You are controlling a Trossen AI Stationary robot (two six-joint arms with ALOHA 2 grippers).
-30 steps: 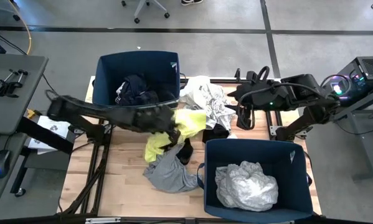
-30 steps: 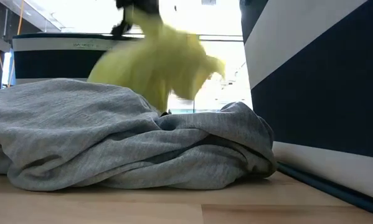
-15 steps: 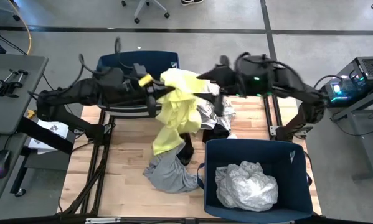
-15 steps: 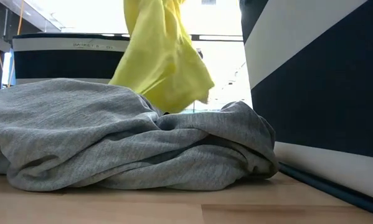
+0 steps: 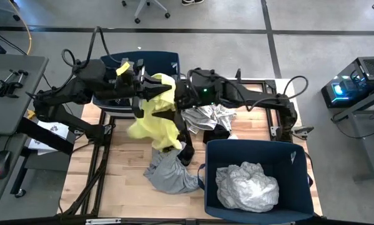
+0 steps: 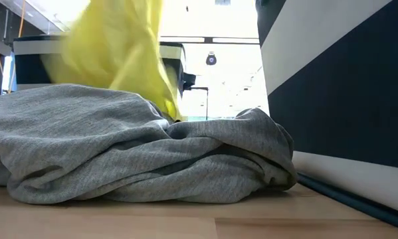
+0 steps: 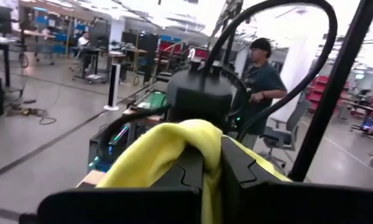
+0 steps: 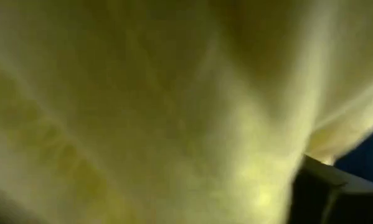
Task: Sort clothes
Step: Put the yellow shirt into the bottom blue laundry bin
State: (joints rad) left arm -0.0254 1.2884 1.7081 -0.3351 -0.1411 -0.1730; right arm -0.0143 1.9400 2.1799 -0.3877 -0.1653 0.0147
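Carry the yellow garment [image 5: 155, 119] to the front bin, the navy one that already holds a light garment, and judge the release by where the cloth's hanging end is, not by where the gripper is. The left gripper [image 5: 143, 87] pinches the top of the yellow garment between its pressed-together fingers; the left wrist view shows the fabric [image 7: 174, 149] bunched over the fingers [image 7: 192, 180]. Most of the cloth hangs below and toward the table's middle, clear of the bin's wall. Keep the right gripper high enough that the hanging end passes over the bin's rim and does not catch on it. Release only once the bulk of the cloth is above the bin's opening.

The right gripper [image 5: 180, 100] is just beside the garment with its fingers spread wide. Its own camera sees only yellow cloth [image 8: 142, 112], so you cannot tell whether it touches the fabric. Close it on the cloth to take the garment over before you travel.

The left arm reaches from the table's left edge across the rear bin, wrist raised. The right arm stretches across the table from the right side to meet it.

On the table remain the grey garment [image 5: 168, 175], the white printed garment [image 5: 208, 115] and a black garment [image 5: 185, 152]. The front bin [image 5: 218, 150] holds a light garment [image 5: 246, 186].
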